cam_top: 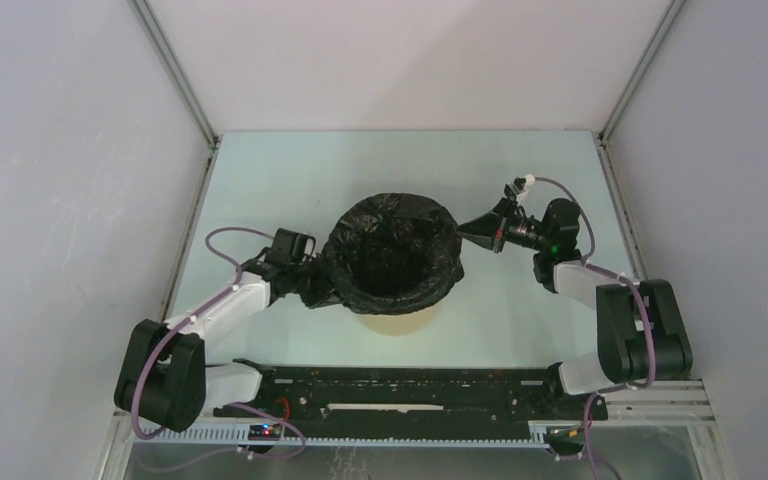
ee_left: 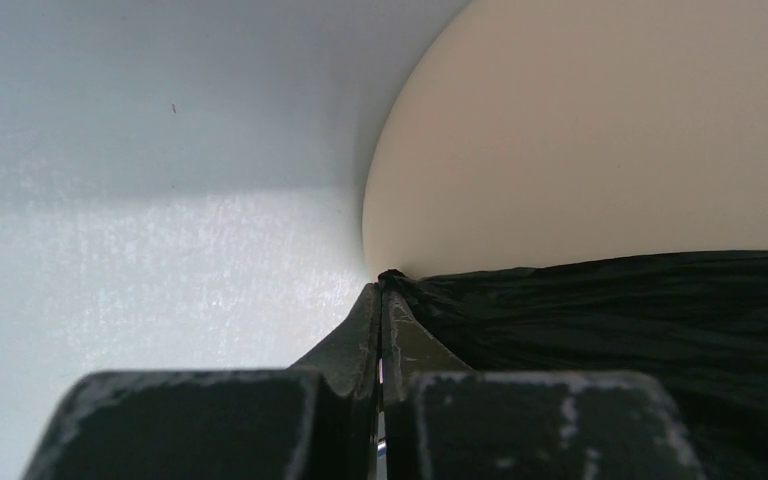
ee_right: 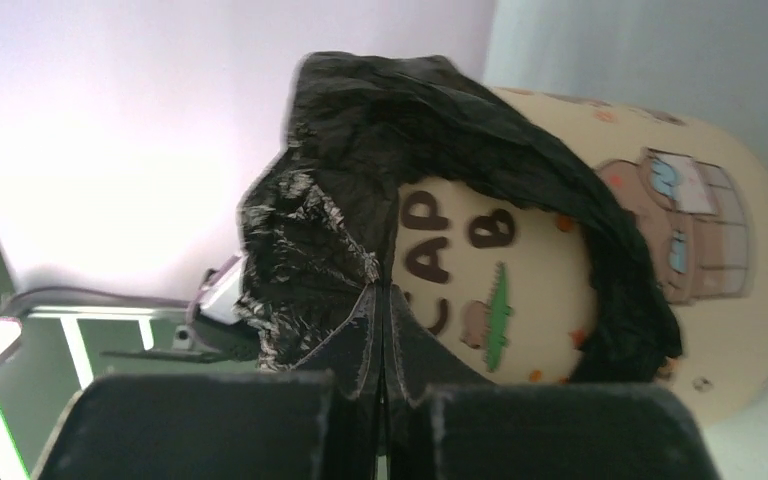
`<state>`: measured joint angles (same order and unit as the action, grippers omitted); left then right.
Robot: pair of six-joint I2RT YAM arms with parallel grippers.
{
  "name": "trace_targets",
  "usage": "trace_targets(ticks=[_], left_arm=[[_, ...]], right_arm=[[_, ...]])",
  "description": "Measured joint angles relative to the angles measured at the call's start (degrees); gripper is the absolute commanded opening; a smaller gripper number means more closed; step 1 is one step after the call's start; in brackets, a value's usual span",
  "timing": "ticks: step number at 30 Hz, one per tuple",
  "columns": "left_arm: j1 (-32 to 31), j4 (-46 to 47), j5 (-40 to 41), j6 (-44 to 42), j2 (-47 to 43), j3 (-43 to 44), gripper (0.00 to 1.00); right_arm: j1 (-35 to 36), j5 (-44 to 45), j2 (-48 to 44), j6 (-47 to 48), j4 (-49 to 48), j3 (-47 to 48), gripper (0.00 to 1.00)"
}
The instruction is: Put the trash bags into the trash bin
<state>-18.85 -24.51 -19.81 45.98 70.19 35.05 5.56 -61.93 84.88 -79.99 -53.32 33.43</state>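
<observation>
Pinching the edge of the trash bag (cam_top: 355, 250), the left tool (ee_left: 382, 287) and right tool (ee_right: 383, 290) are each pressed together on plastic — the bag lines the trash bin (cam_top: 400, 325) between them, folded over its rim.

black trash bag (ee_right: 360, 130); cream trash bin (ee_right: 550, 280) with cartoon print.

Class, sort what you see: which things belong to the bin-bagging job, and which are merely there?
Job: trash bag, trash bin, left hand, right hand, both pinching the bag.
Merely there: table, black base rail, enclosure walls.
</observation>
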Motion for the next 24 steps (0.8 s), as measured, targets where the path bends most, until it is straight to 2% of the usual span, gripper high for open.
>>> trace_targets(ticks=[5, 11, 15, 18, 21, 24], left_arm=[[-0.72, 0.02, 0.98, 0.13, 0.00, -0.13, 0.00], [-3.43, 1.36, 1.70, 0.76, 2.99, -0.63, 0.02], [-3.76, 0.46, 2.36, 1.16, 1.84, -0.83, 0.33], [-3.13, -3.19, 3.72, 0.98, -3.69, -0.81, 0.55], [-0.66, -7.28, 4.42, 0.52, -11.37, -0.72, 0.66], [3.96, -11.72, 4.50, 0.48, -19.21, -0.42, 0.70]], right_arm=[[-0.57, 2.58, -3.91, 11.17, 16.37, -0.09, 0.00], [0.20, 3.96, -4.76, 17.92, 27.76, 0.46, 0.00], [0.52, 4.68, -6.58, 21.73, 33.62, 2.89, 0.00], [0.17, 4.61, -7.08, 23.63, 35.32, 3.93, 0.00], [-0.68, 4.63, -7.10, 24.65, 37.05, 3.93, 0.00], [-1.57, 4.61, -7.10, 25.14, 38.10, 3.93, 0.00]])
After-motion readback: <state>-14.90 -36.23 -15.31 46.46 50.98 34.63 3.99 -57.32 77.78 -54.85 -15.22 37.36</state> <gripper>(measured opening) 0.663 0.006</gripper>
